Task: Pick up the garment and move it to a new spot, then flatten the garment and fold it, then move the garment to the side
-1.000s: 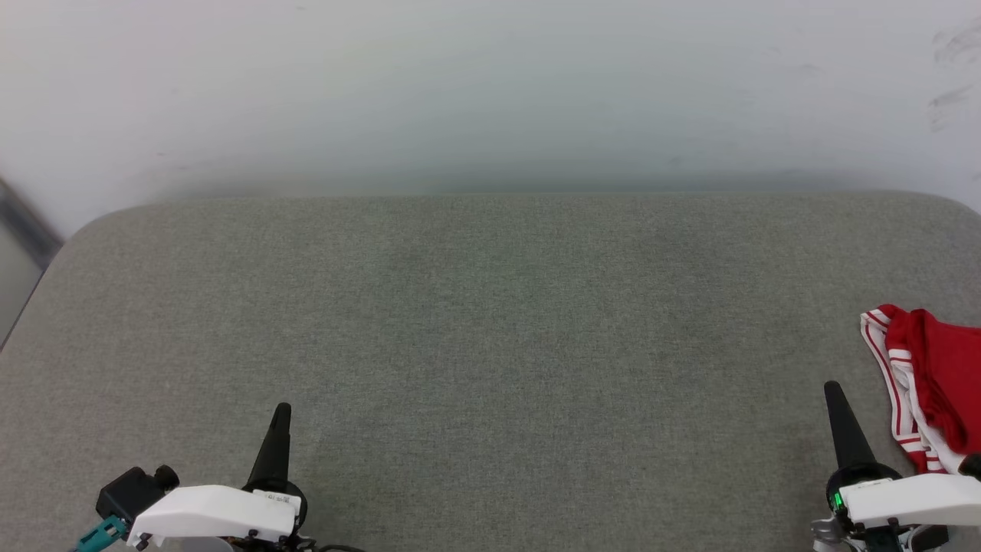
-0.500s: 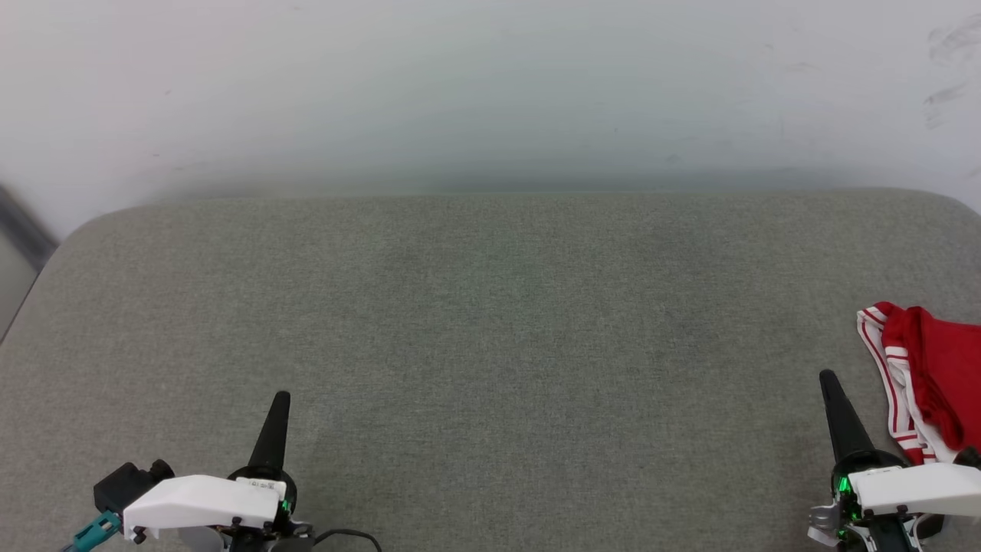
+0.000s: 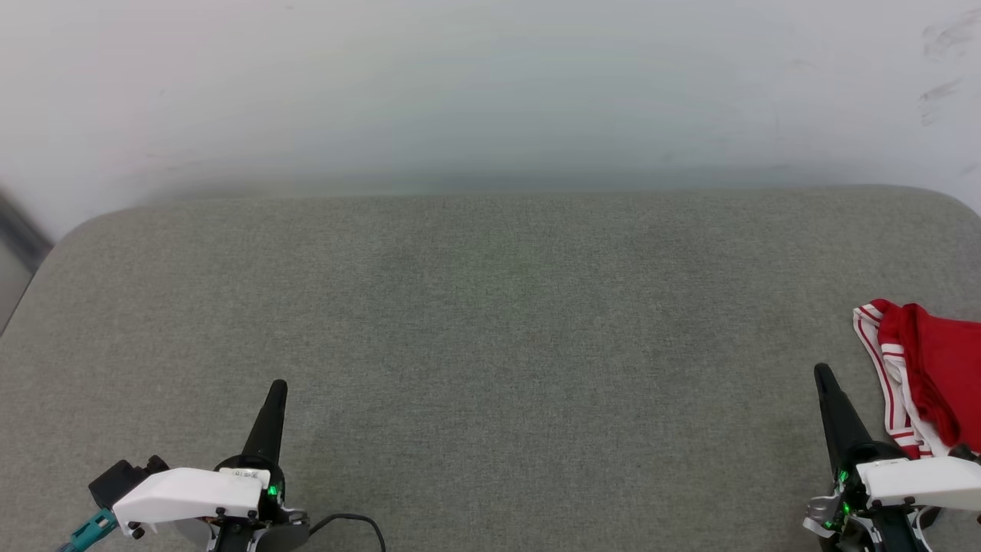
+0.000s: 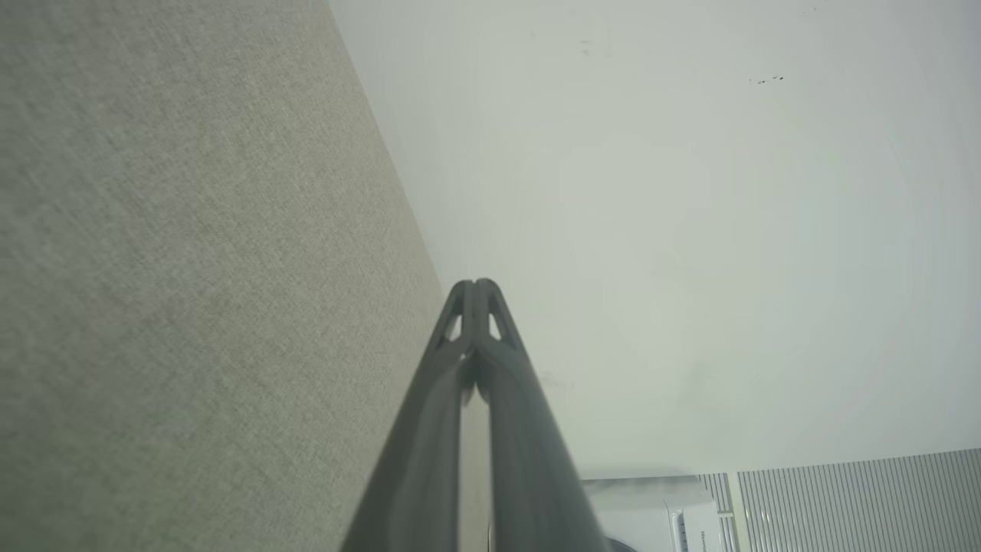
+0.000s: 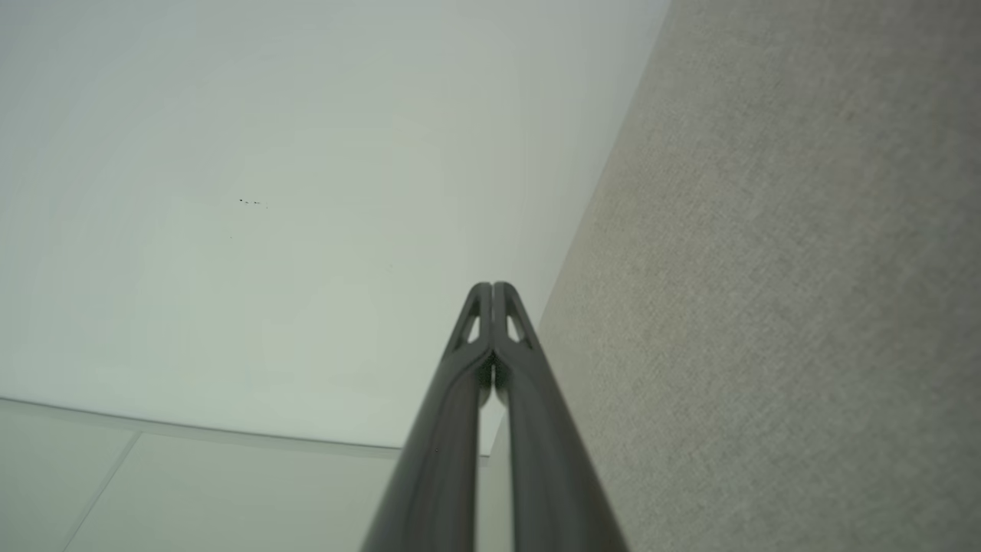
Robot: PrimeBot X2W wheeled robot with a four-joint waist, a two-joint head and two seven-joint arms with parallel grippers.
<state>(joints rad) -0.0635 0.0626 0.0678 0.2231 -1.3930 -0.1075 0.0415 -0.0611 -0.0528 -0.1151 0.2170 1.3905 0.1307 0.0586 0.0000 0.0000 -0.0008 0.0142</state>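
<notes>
The garment (image 3: 931,372), red with white, red-striped trim, lies folded at the right edge of the grey padded table (image 3: 490,322), cut off by the picture's border. The right gripper (image 3: 824,376) sits just beside it, fingertips pressed together and empty. The left gripper (image 3: 277,387), likewise closed on nothing, rests well apart at the lower left.

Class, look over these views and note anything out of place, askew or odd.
The garment lies loosely folded at the right edge of the grey surface, partly cut off by the head view, beside the shut right gripper. Nothing looks spilled or damaged.
</notes>
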